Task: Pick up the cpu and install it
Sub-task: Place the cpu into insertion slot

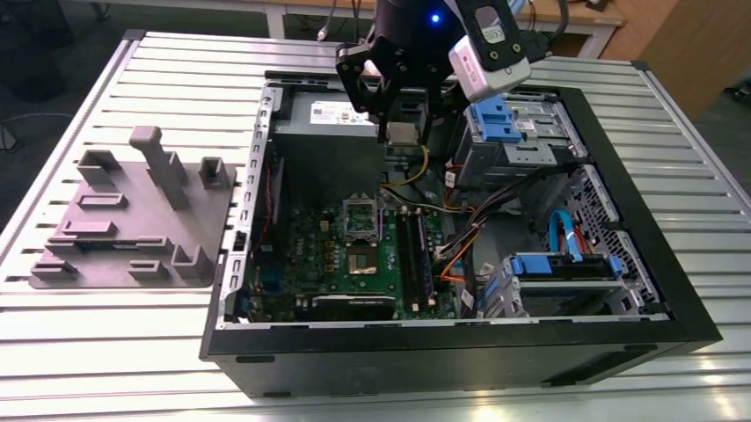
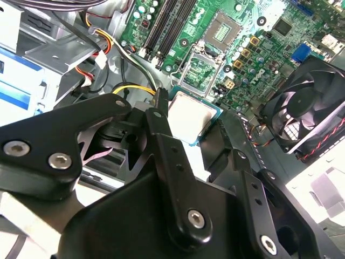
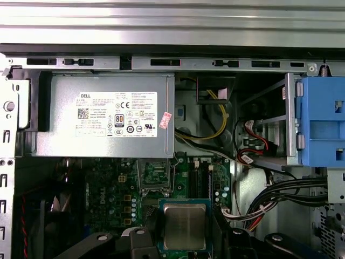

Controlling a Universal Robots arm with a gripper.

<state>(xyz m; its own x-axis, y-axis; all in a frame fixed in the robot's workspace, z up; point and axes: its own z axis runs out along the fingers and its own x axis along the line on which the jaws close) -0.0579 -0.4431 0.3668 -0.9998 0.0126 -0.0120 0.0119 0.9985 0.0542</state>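
Jaws closed on the cpu (image 3: 184,225), pinching it by opposite edges with its metal top toward the first wrist camera: the gripper (image 1: 400,132) hangs over the open case (image 1: 657,264), high above the board (image 1: 340,264), near the edge of the power supply (image 3: 102,116).

By the look of it, the pick is done and the carry is in hand. The chip is in the air, touching nothing but the fingers (image 2: 161,108).

The socket (image 1: 361,260) lies bare on the board, and its metal frame (image 1: 364,214) stands tipped up on the side toward the power supply. In the exterior view the chip sits short of the socket, toward the supply.

Seating it calls for the chip level, square to the socket and centred over it, with very little force on the way down.

The raised frame stands between chip and socket and looks the likeliest thing to snag. Memory sticks (image 1: 411,246) run just beside the socket on the exterior view's right, and yellow cables (image 3: 218,116) loop near the gripper. A fan (image 2: 307,116) sits by the board. A grey plate (image 1: 129,220) rests on the table, right beside the case.
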